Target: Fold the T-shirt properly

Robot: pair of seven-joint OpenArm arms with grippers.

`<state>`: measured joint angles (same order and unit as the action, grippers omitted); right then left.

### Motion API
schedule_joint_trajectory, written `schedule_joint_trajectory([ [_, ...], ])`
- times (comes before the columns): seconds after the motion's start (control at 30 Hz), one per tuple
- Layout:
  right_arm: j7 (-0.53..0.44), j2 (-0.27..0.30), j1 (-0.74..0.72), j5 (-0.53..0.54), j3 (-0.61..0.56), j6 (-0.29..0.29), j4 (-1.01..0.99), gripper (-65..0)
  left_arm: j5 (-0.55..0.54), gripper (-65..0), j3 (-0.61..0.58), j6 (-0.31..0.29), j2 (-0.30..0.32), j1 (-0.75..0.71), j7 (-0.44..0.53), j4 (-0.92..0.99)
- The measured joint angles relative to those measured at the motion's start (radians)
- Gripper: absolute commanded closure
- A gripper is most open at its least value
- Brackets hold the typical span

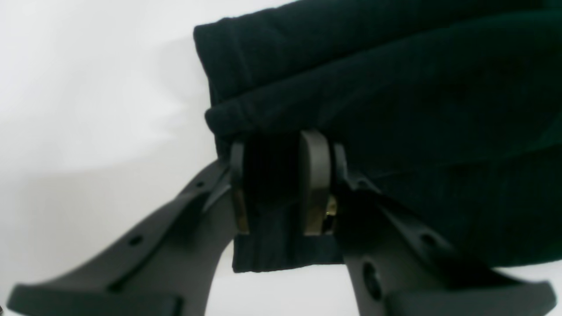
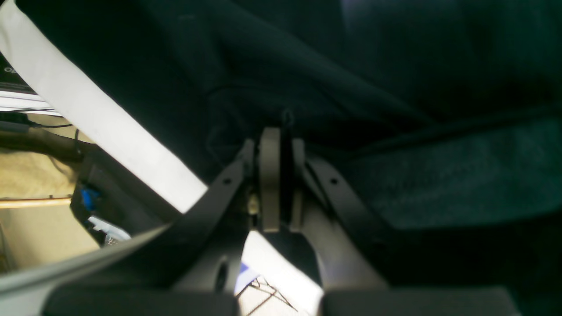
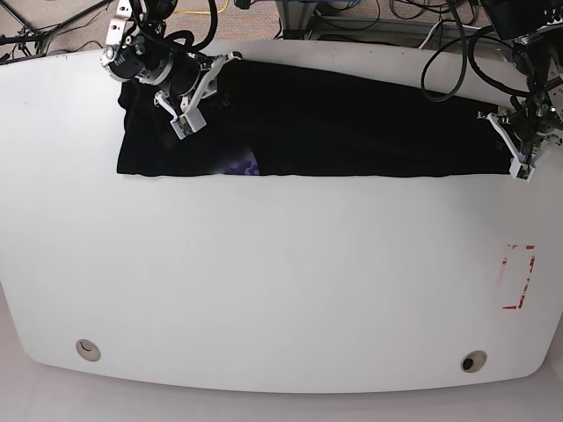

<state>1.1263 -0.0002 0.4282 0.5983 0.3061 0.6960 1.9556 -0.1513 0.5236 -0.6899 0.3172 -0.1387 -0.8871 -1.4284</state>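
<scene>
The black T-shirt (image 3: 352,123) lies in a long band across the far part of the white table (image 3: 281,281). A bit of its blue-purple print (image 3: 237,164) shows at the near edge. My left gripper (image 3: 497,123) is at the band's right end. In the left wrist view it (image 1: 274,149) is part open over a folded edge of the shirt (image 1: 395,109). My right gripper (image 3: 220,69) is over the band's left part. In the right wrist view it (image 2: 284,140) is shut on a fold of the shirt (image 2: 351,66), held above the table.
A red outlined rectangle (image 3: 519,277) is marked on the table at the right. Two round holes (image 3: 86,350) (image 3: 472,361) sit near the front edge. Cables (image 3: 369,13) lie on the floor behind the far edge.
</scene>
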Motion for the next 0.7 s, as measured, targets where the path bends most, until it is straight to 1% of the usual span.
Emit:
schedule_joint_trajectory([
  [0.13,-0.003,0.023,0.034,0.037,0.0,0.0,0.014,-9.5,-0.013,-14.4,0.0,-0.003,0.011,0.0,0.001,0.008],
  [0.3,-0.003,0.039,0.08,0.074,-0.003,0.0,0.035,-22.8,-0.015,-14.4,0.0,-0.003,0.012,0.0,0.001,0.009],
  [0.43,-0.006,0.056,0.098,0.114,-0.002,0.0,0.036,-29.8,-0.018,-14.4,0.0,-0.003,0.013,0.0,0.001,0.01],
  [0.7,-0.008,0.061,0.092,0.127,0.117,0.0,0.04,-31.1,-0.018,-14.4,-0.001,-0.003,0.014,0.0,0.002,0.01],
])
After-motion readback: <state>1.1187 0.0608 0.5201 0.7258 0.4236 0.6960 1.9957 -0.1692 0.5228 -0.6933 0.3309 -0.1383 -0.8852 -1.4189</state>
